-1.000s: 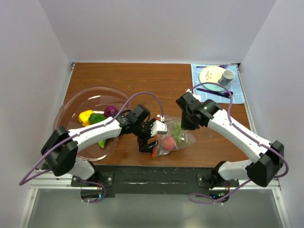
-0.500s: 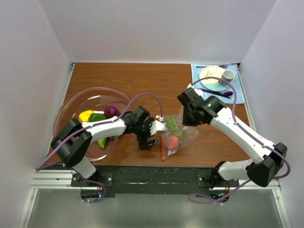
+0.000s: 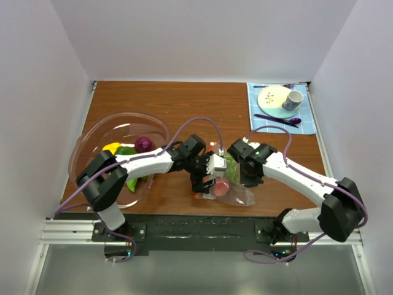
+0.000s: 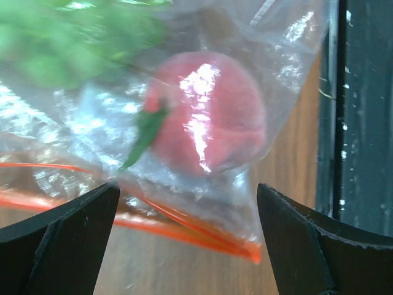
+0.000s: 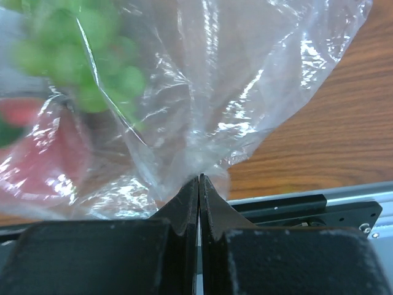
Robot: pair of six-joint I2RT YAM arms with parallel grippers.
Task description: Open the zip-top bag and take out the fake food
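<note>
At the bench's (image 3: 153,104) near edge we judge the zip-top bag (image 3: 236,195) limp and slippery; the right gripper (image 5: 199,184) clamps its film, while the left gripper (image 4: 187,196) gapes astride the stiffer zip strip (image 4: 184,225), the better hold.

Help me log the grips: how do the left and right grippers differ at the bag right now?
The left gripper is open, its fingers wide apart; the right gripper is shut, pinching the clear film of the zip-top bag. The left gripper faces the orange zip strip and the pink-red fruit; the right gripper faces plain plastic with green pieces behind it. Both are at the same bag.
</note>
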